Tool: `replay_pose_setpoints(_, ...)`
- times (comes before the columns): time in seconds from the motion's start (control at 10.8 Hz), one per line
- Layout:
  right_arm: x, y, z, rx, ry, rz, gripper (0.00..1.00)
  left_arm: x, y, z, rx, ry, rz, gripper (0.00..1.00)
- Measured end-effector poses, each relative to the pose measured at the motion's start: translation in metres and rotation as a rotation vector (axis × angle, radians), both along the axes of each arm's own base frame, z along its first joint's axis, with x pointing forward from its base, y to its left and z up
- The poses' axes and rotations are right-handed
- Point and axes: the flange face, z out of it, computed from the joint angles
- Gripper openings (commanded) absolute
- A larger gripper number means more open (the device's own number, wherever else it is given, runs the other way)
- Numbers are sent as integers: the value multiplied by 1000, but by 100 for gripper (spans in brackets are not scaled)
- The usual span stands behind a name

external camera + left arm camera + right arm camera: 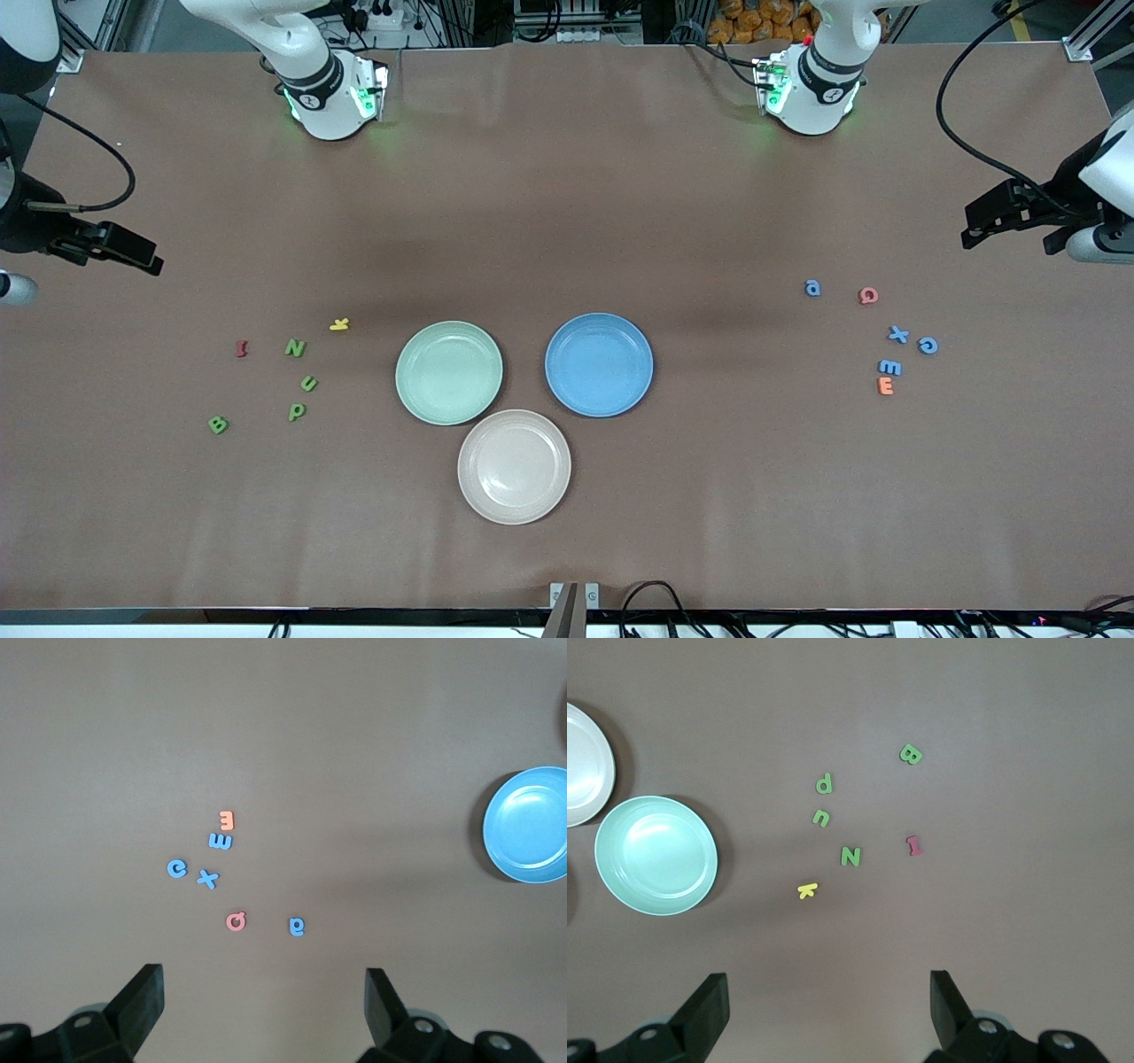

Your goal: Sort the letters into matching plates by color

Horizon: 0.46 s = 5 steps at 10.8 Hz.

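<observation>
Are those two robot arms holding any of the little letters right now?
No. The left gripper and the right gripper are both open and empty, up over bare table.

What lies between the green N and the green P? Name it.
The green U lies between the green N and the green P, touching neither; the front view and the right wrist view both show it.

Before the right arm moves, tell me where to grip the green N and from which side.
The green N lies flat on the table, clear of the yellow K and green U. Probably best: the open right gripper comes straight down, fingers closing across its two outer upright strokes, which offer parallel edges.
</observation>
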Motion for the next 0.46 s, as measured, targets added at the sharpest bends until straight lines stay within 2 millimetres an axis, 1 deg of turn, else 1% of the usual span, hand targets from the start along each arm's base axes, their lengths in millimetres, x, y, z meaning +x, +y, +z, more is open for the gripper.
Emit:
replay_pose_setpoints(0.28, 0, 0, 0, 0, 0, 0, 100, 0, 0, 0, 0, 0, 0, 100)
replay_pose_setpoints(0.46, 0, 0, 0, 0, 0, 0, 100, 3, 0, -5, -1, 10, 5, 100)
